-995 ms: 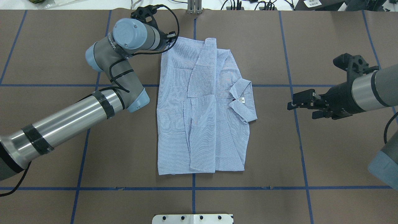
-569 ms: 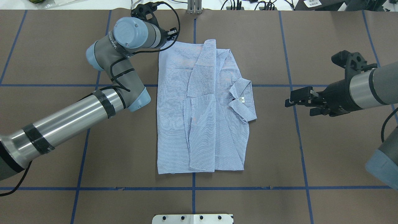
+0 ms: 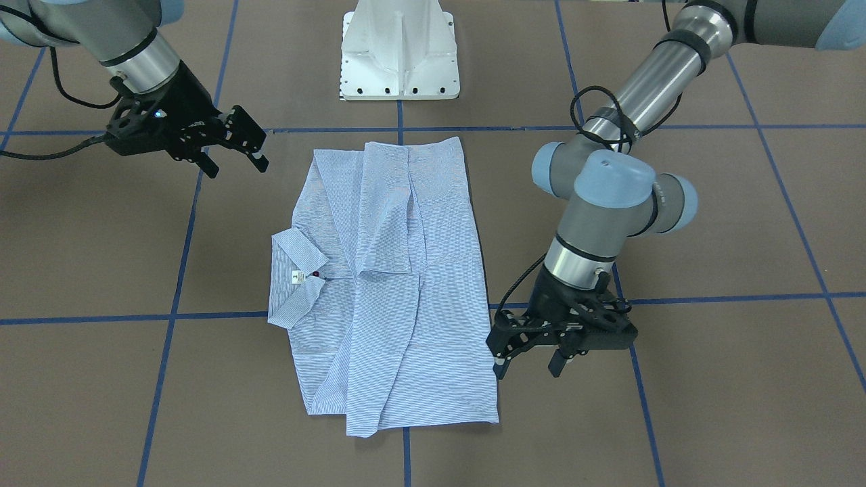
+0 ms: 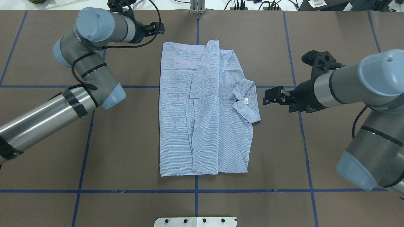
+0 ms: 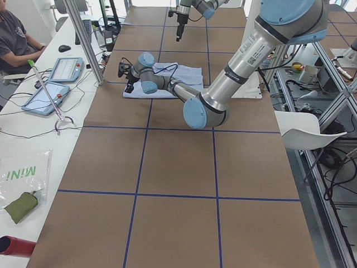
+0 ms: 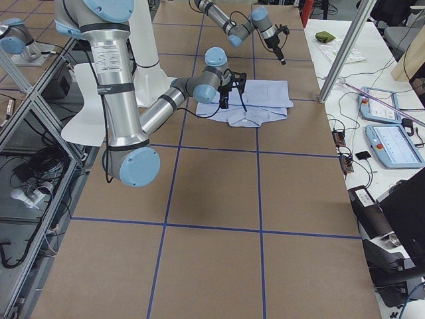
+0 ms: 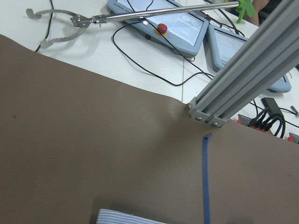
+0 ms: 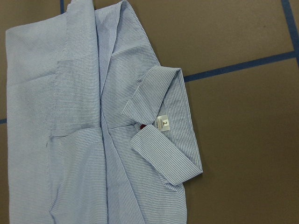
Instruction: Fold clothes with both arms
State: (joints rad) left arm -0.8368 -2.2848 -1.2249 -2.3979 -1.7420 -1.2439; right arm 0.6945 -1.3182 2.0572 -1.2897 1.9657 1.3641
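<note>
The light-blue striped shirt [image 4: 205,107] lies folded flat in the middle of the table, collar and white label [image 4: 246,101] toward the robot's right. It also shows in the front view [image 3: 392,291]. My left gripper [image 4: 159,29] is open and empty, just off the shirt's far-left corner; in the front view [image 3: 528,365] its fingers stand beside the shirt's edge. My right gripper [image 4: 266,97] is open and empty, a short way right of the collar, and shows in the front view [image 3: 237,166]. The right wrist view looks down on the collar and label [image 8: 163,122]. The left wrist view shows only a shirt corner [image 7: 126,217].
The white pedestal base [image 3: 399,54] stands at the robot's side of the table. An aluminium post [image 7: 243,79] rises at the far edge, with control tablets [image 7: 159,23] and cables behind it. Blue tape lines [image 4: 195,190] cross the brown table cover.
My left gripper has drawn back to the left, away from the shirt's far-left corner, which now lies flat. My right gripper has moved left toward the collar.
</note>
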